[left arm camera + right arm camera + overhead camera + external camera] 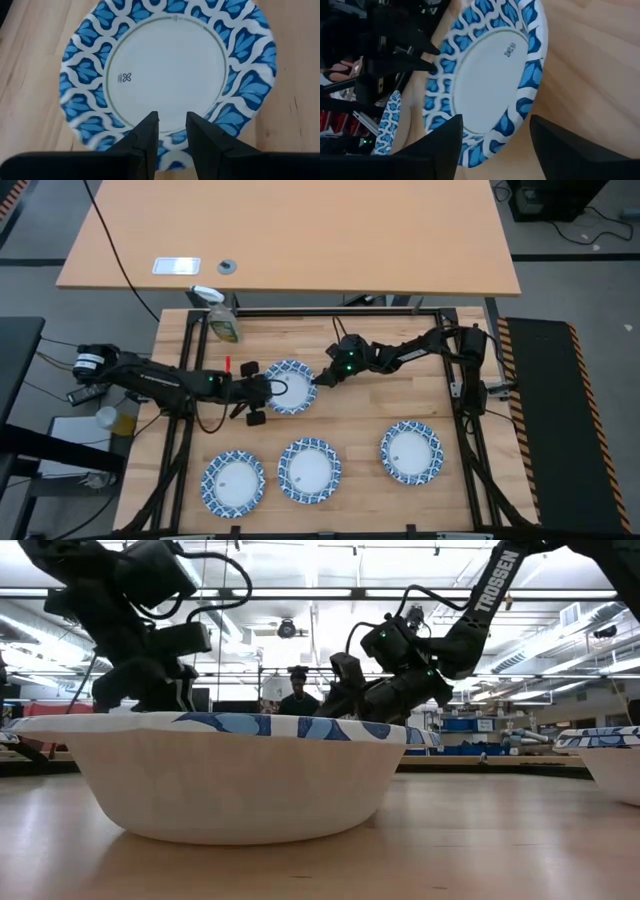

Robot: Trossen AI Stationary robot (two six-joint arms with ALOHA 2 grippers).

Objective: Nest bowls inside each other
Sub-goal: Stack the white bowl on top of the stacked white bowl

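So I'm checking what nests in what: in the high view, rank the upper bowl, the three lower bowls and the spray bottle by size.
1. All four bowls look alike: upper bowl, lower bowls.
2. Spray bottle, clearly smallest.

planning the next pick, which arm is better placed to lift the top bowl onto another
Probably left. The left claw is already over the top bowl's rim, fingers side by side along it. The right claw is open just beside the rim.
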